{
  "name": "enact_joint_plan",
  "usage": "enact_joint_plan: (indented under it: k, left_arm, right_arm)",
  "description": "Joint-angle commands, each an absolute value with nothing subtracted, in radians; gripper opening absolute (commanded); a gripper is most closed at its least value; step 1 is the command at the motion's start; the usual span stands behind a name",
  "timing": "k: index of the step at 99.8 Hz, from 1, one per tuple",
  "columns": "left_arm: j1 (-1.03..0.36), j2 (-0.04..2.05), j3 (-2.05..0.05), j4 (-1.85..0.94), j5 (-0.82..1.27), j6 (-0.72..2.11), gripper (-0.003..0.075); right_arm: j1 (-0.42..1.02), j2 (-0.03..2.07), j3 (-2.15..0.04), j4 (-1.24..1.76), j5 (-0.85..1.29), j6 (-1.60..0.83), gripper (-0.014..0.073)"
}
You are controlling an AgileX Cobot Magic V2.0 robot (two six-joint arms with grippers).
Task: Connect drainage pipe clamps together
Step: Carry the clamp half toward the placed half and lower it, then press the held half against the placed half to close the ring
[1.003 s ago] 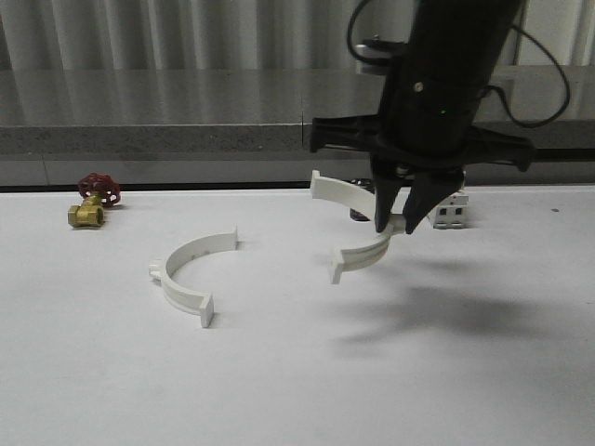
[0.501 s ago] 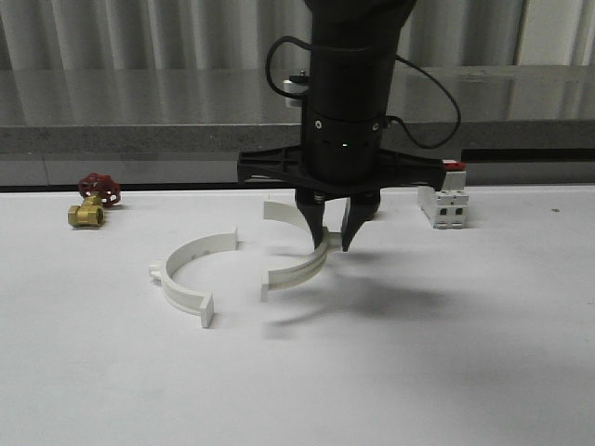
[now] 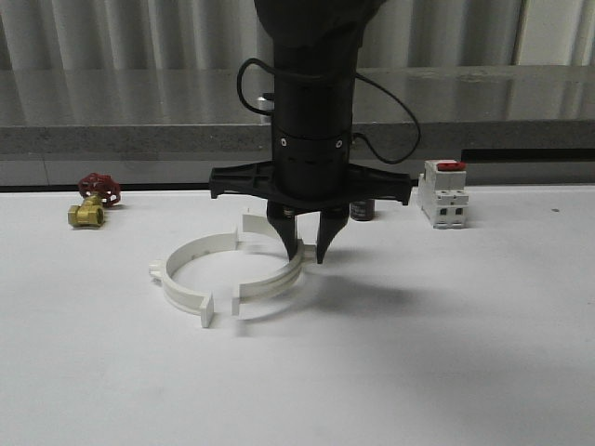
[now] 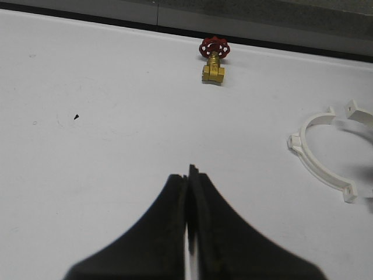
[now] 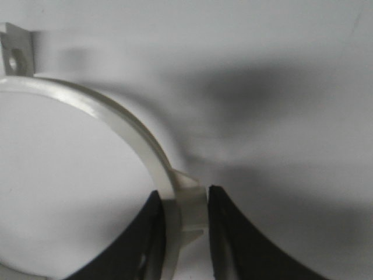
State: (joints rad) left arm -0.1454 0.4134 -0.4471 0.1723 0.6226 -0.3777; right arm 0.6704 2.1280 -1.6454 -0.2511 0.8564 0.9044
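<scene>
Centre of the front view: right gripper [image 3: 304, 253] points straight down, black fingers closed on the band of a white plastic half-ring clamp [image 3: 271, 276]; the right wrist view confirms the pinch at a small outer lug [image 5: 189, 201]. Just left lies the second white half-ring clamp [image 3: 191, 268] on the white table [image 3: 418, 372], end tabs facing the held one with small gaps. Left gripper [image 4: 189, 175], lower centre of its wrist view, fingers pressed together, empty. Brass valve with red handwheel [image 3: 93, 200] at far left; white boxy breaker with red switch [image 3: 442, 193] at right.
</scene>
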Motion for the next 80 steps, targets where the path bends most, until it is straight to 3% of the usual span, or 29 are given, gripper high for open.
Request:
enact_joint_plan:
  k: [1,80]
  left_arm:
    - [-0.148,0.420,-0.475,0.173,0.556,-0.377,-0.0020]
    - [-0.148,0.420,-0.475,0.166,0.556,-0.377,-0.0020]
  right_arm:
    - [0.673,2.079,-1.687,-0.279,0.847,0.909,0.0049]
    - [0.685,2.088,-1.687,-0.288,0.830,0.970,0.0049]
